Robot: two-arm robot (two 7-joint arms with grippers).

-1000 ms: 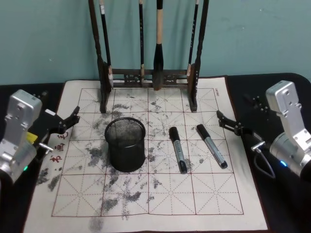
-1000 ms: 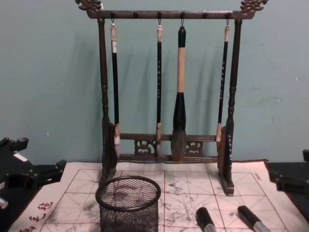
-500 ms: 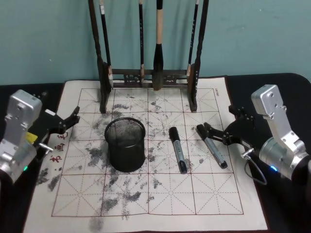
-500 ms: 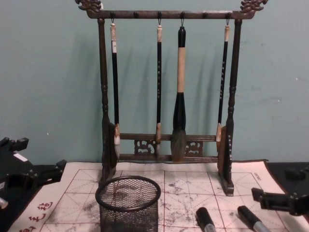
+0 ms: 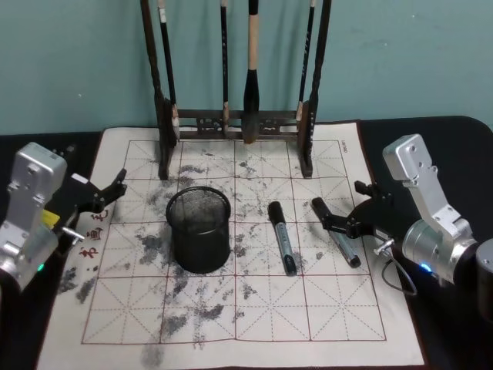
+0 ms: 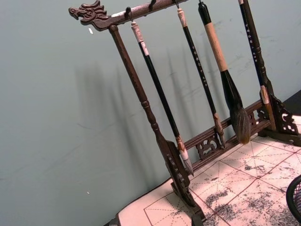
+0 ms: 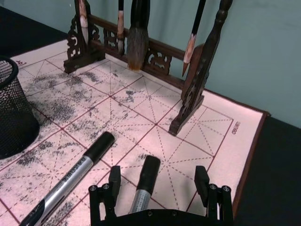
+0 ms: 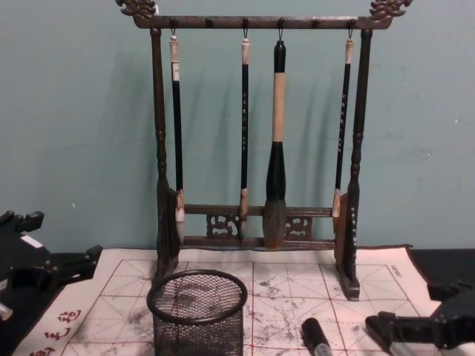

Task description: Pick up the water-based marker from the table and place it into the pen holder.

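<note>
Cream calligraphy mat (image 5: 339,308), red-gridded and blotched with grey-black ink. Black mesh pen holder (image 5: 199,231) sits at nine o'clock of the water-based marker (image 5: 349,255) and second marker (image 5: 282,237), both black-capped with silver barrels. Dark brown brush rack (image 8: 158,148), teal wall (image 5: 77,62).

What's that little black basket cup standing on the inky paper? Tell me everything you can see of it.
It is the pen holder: a small cylindrical cup of black wire mesh, metal by its look, with a solid round black rim and an open top. It stands upright on the ink-stained gridded mat, in front of the brush rack and left of the nearer marker. No pen shows inside. Only the mat touches it.
</note>
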